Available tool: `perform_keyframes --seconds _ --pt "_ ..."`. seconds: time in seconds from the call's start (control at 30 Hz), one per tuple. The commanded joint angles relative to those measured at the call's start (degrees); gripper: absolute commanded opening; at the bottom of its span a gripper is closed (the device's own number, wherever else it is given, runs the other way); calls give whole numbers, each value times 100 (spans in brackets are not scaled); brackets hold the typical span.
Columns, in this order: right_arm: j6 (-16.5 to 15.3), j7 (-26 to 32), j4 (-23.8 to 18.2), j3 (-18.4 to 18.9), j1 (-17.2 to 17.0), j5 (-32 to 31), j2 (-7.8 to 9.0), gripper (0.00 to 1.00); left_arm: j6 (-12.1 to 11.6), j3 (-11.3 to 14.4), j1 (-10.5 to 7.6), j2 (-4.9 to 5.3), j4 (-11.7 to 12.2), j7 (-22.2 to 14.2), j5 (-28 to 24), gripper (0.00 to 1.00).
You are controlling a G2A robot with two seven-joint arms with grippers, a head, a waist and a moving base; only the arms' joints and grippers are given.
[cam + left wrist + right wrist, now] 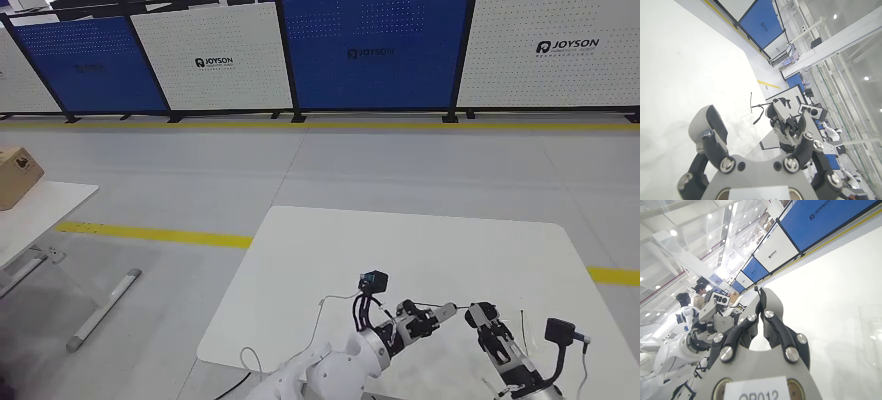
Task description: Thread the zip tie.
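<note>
Black zip tie [759,105] is hanging above the white worktop [687,66], bent partway along. Right tool [761,293] is pinching together on it, one end poking past the tips. Left tool [761,119] is standing apart, gripping nothing, facing the tie with a gap between. Threading is looking barely started: no closed loop is showing, and the tail is needing feeding through the head.
</note>
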Motion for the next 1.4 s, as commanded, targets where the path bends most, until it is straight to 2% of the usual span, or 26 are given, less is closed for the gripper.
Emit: perform_keyframes --seconds 0.0,0.03,0.07,0.1,0.17,0.2,0.3,1.37 --pt "0 0 0 0 0 0 0 0 22 41 -28 -12 29 1 37 100" --pt "0 0 0 0 0 0 0 0 29 53 -39 -19 36 13 29 90" --pt "0 0 0 0 0 0 0 0 33 64 -51 -25 44 21 25 53" --pt "0 0 0 0 0 0 0 0 41 71 -64 -31 52 38 27 38" --pt "0 0 0 0 0 0 0 0 61 87 -82 -44 67 68 19 29" --pt "0 0 0 0 0 0 0 0 90 89 -94 -48 83 81 37 15" --pt "0 0 0 0 0 0 0 0 202 147 -132 -69 111 111 120 0" --pt "-30 61 14 -28 42 -27 -13 0 -45 67 -111 -91 88 -65 95 0"
